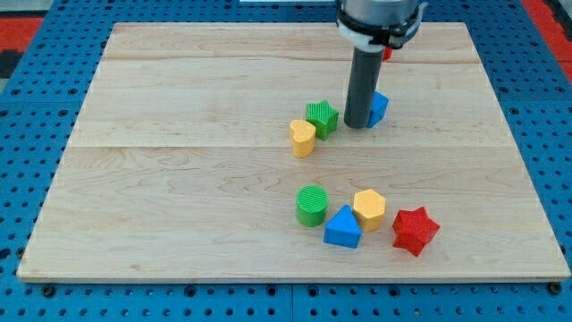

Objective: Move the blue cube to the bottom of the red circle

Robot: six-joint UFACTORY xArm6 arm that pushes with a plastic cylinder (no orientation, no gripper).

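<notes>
Near the view's top, just right of centre on the wooden board, my tip stands with the blue cube touching its right side, most of the cube hidden behind the rod. We carry no pincer at all, only this rod, so nothing opens, closes or grips. A sliver of red shows just beside the arm housing above the cube; we take it for the red circle, though too little shows to be sure of its shape. The green star sits just left of the tip, with the yellow heart touching its lower left. Well apart, toward the view's bottom, lie the green cylinder, the blue triangle, the yellow hexagon and the red star.

We judge the pushing step to be in hand, and nearly finished, since the cube already lies close beneath the red piece. The next move calls for only a small nudge, if any, so that the cube sits squarely below the circle without knocking it or dragging the green star along.
</notes>
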